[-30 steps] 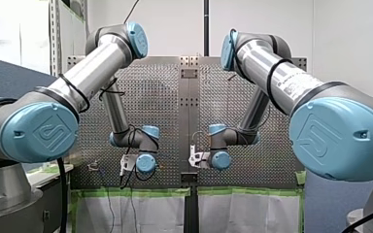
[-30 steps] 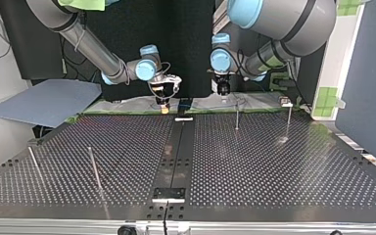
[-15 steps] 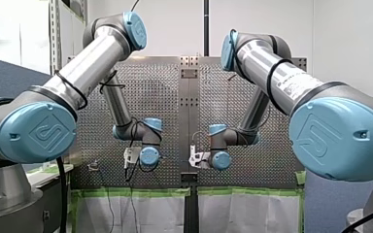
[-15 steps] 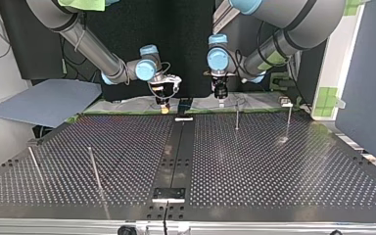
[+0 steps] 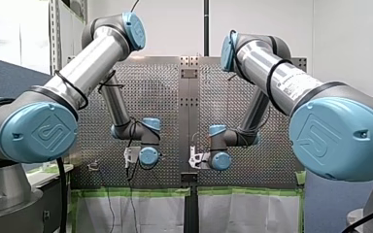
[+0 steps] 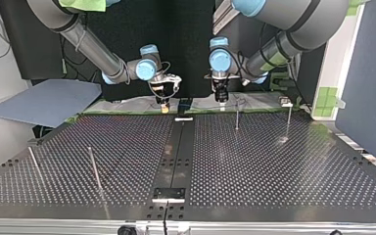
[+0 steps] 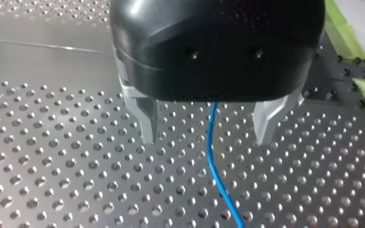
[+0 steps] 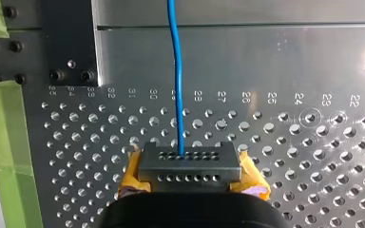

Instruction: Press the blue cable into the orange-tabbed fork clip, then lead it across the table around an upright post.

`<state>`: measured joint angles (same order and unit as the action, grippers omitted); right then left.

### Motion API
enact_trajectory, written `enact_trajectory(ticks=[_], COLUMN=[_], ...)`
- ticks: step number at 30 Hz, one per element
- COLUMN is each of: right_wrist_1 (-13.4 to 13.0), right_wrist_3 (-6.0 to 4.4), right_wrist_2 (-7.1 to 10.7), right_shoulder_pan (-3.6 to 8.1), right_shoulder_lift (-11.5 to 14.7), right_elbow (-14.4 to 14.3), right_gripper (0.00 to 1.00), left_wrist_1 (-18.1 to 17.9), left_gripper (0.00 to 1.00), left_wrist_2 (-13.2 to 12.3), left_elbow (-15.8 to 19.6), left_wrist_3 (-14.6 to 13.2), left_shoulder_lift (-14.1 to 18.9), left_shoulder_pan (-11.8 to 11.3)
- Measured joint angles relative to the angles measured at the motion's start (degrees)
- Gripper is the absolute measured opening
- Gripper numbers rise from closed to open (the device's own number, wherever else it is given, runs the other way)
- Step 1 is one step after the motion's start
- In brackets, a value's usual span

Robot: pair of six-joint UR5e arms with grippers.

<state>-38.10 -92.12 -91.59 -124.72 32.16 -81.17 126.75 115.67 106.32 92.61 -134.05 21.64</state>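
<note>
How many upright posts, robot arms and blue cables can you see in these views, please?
Upright posts: 4
Robot arms: 2
Blue cable: 1
Total: 7

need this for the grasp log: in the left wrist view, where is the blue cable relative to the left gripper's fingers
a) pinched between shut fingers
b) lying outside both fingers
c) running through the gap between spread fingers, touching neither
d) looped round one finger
C: the left gripper has its metal fingers spread wide, and the blue cable runs through the gap between them, touching neither.
</note>
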Motion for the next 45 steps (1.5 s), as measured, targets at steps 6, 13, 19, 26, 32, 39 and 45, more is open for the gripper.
enact_trajectory(ticks=[6, 13, 19, 26, 32, 39, 45], right_wrist_1=[0.1, 0.3, 0.3, 0.2, 0.2, 0.2, 0.3], right_wrist_3=[0.04, 0.15, 0.29, 0.34, 0.35, 0.35, 0.34], right_wrist_2=[0.04, 0.16, 0.13, 0.09, 0.09, 0.09, 0.09], right_shoulder_pan=[-0.19, -0.19, -0.14, -0.13, -0.12, -0.08, -0.07], right_shoulder_lift=[-0.1, -0.1, -0.2, -0.2, -0.3, -0.4, -0.4], right_elbow=[0.0, 0.0, 0.0, 0.0, 0.0, 0.0, 0.0], right_gripper=[0.00, 0.00, 0.00, 0.00, 0.00, 0.00, 0.00], left_wrist_1=[1.5, 4.9, 7.6, 9.7, 10.4, 10.6, 10.8], left_gripper=[1.00, 1.00, 1.00, 1.00, 1.00, 0.39, 0.00], left_wrist_2=[0.2, 0.6, 0.6, 0.7, 1.4, 3.7, 4.0], left_elbow=[-2.0, -5.3, -8.6, -10.9, -11.1, -11.1, -11.1], left_wrist_3=[-0.9, -0.1, -0.1, -0.2, -0.1, 0.0, -0.2], left_shoulder_lift=[-2.1, -5.1, -5.6, -5.6, -5.6, -5.6, -5.6], left_shoulder_pan=[-0.4, -0.3, -0.3, -0.2, -0.2, -0.1, 0.2])
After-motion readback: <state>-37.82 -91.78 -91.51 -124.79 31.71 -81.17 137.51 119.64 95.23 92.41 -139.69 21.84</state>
